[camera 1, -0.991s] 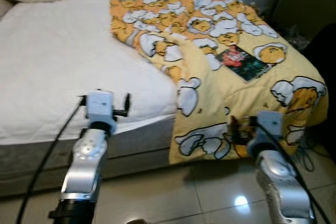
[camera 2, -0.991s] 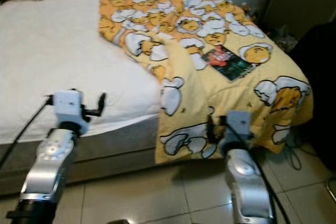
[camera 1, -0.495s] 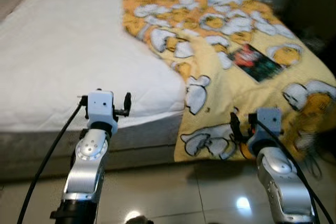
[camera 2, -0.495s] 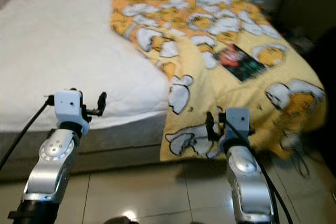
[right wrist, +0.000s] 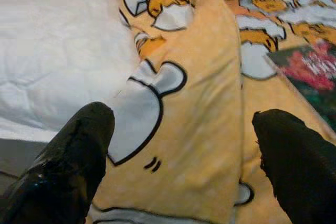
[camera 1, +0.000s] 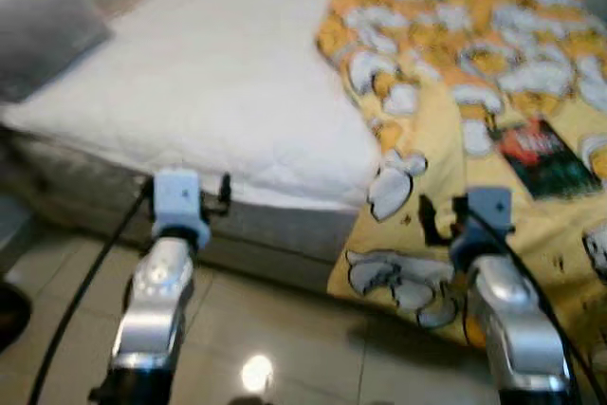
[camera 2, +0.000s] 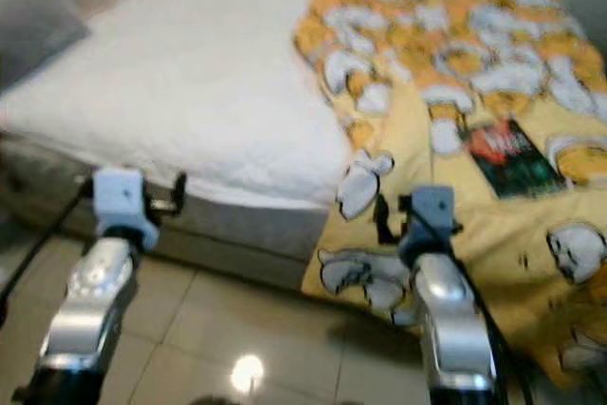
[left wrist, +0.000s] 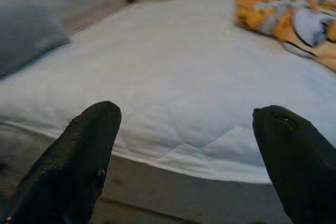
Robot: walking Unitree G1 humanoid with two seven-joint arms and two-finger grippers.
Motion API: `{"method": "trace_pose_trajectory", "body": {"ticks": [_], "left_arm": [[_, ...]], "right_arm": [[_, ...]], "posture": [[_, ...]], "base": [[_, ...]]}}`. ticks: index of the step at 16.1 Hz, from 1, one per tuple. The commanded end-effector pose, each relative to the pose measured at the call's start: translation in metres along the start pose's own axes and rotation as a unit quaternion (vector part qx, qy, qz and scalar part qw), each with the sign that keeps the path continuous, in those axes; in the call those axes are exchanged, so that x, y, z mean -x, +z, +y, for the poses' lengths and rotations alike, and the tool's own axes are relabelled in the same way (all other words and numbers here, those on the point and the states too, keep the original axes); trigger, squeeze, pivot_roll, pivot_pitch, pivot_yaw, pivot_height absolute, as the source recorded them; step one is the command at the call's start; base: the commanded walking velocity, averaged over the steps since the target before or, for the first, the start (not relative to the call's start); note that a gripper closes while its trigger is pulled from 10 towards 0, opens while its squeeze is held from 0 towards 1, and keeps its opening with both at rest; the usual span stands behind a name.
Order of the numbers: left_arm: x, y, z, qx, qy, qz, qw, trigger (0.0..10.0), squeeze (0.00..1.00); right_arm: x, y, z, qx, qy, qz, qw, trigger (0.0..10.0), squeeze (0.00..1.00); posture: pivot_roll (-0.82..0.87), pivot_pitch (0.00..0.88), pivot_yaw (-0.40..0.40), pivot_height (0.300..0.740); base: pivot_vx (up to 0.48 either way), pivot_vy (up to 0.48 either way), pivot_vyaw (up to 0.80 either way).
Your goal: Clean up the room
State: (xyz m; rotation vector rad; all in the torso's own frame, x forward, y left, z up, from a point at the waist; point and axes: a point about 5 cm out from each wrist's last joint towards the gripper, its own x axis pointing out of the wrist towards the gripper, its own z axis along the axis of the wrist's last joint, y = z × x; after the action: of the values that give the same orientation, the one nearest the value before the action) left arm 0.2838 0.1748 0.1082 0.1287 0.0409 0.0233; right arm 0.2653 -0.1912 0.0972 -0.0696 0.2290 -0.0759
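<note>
1. The left gripper [left wrist: 184,145] is hovering with fingers spread wide, empty, before the white mattress [camera 1: 228,73].
2. The right gripper [right wrist: 181,150] is hanging parted and empty over the yellow cartoon blanket [camera 1: 446,92].
3. A dark book [camera 1: 542,156] is lying on that blanket.

One bed [camera 1: 218,92], one yellow cartoon blanket [camera 1: 474,92], one book [camera 1: 542,156], one grey pillow [camera 1: 43,35].
</note>
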Motion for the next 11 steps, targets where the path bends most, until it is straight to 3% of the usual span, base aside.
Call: {"method": "trace_pose_trajectory", "body": {"ticks": [1,6,11], "left_arm": [[-0.0015,0.0027,-0.0046,0.0,-0.005,-0.004,1.0,10.0,0.73],[-0.0014,0.0022,-0.0059,-0.002,-0.007,-0.003,1.0,10.0,0.73],[-0.0002,0.0014,-0.0054,-0.005,-0.008,-0.003,1.0,10.0,0.73]], "right_arm": [[-0.0004,0.0021,-0.0073,0.005,-0.009,-0.004,1.0,10.0,1.0],[-0.0006,0.0013,-0.0097,0.009,-0.013,-0.003,1.0,10.0,1.0],[-0.0012,-0.0014,-0.0077,0.012,-0.007,0.001,1.0,10.0,1.0]], "posture": [[-0.02,0.0,0.045,0.74],[-0.02,0.0,0.049,0.74],[-0.02,0.0,0.047,0.74]], "base": [[0.0,-0.458,0.8],[0.0,-0.458,0.7],[0.0,-0.461,0.26]]}}
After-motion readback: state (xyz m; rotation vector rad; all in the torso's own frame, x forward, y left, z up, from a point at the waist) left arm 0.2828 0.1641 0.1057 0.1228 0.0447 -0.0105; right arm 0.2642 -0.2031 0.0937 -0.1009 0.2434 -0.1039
